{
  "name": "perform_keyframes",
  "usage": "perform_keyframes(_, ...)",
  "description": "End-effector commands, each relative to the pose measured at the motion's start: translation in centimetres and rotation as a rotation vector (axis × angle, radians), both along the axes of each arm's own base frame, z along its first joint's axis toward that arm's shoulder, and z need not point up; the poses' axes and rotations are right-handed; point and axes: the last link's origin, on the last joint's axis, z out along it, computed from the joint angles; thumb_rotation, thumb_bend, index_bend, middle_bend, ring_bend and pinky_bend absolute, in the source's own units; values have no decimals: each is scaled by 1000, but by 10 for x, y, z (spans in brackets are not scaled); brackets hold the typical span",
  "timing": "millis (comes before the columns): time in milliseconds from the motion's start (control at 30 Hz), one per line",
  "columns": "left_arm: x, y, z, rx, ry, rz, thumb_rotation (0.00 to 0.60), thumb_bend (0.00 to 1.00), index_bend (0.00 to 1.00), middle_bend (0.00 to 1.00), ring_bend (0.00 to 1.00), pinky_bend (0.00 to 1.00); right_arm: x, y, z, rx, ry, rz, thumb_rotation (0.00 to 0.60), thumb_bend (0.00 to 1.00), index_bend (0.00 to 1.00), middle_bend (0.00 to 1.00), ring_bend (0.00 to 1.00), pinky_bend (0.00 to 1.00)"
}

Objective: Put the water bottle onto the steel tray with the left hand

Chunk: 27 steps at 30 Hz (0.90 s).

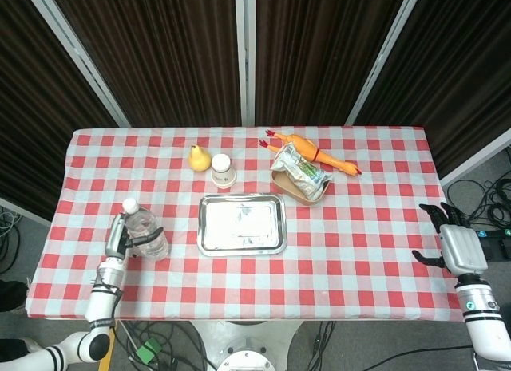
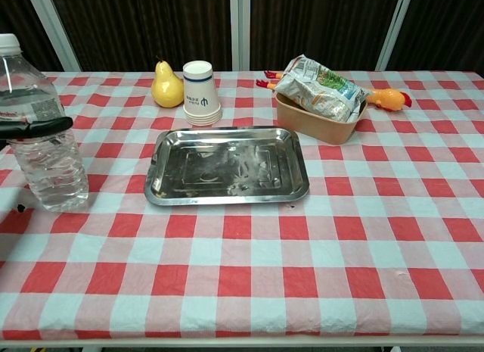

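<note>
The clear water bottle (image 1: 144, 231) with a white cap stands left of the steel tray (image 1: 242, 224), near the table's left front. My left hand (image 1: 117, 238) grips it from the left side, fingers wrapped round its body. In the chest view the bottle (image 2: 44, 144) sits at the far left edge, with a dark finger (image 2: 36, 127) across its front and a gap of tablecloth between it and the tray (image 2: 227, 167). I cannot tell whether its base touches the cloth. My right hand (image 1: 453, 245) hangs open off the table's right edge, holding nothing.
Behind the tray stand a yellow pear (image 1: 198, 157) and a stack of paper cups (image 1: 223, 171). A tan bowl with a snack bag (image 1: 299, 174) and a rubber chicken (image 1: 316, 154) lie at the back right. The checked tablecloth (image 2: 302, 261) covers the table.
</note>
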Motion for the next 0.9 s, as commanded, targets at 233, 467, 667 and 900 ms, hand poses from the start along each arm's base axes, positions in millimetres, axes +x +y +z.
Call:
perform_keyframes(233, 52, 52, 37, 123, -2, -125, 600, 239, 614, 710, 564, 580, 0, -1, -1, 4, 3, -1, 600, 115, 122, 142, 0, 52)
perform_keyframes(467, 93, 75, 70, 218, 7, -237, 600, 238, 614, 710, 564, 580, 1, 0, -1, 2, 1, 3, 600, 116, 122, 143, 0, 52)
perform_keyframes(667, 42, 53, 26, 113, 101, -144, 600, 239, 615, 711, 564, 579, -1, 0, -2, 7, 5, -3, 600, 115, 122, 143, 0, 52)
perform_keyframes(900, 125, 107, 56, 329, 51, -335, 600, 239, 616, 711, 564, 579, -2, -2, -4, 15, 18, -10, 600, 115, 122, 143, 0, 52)
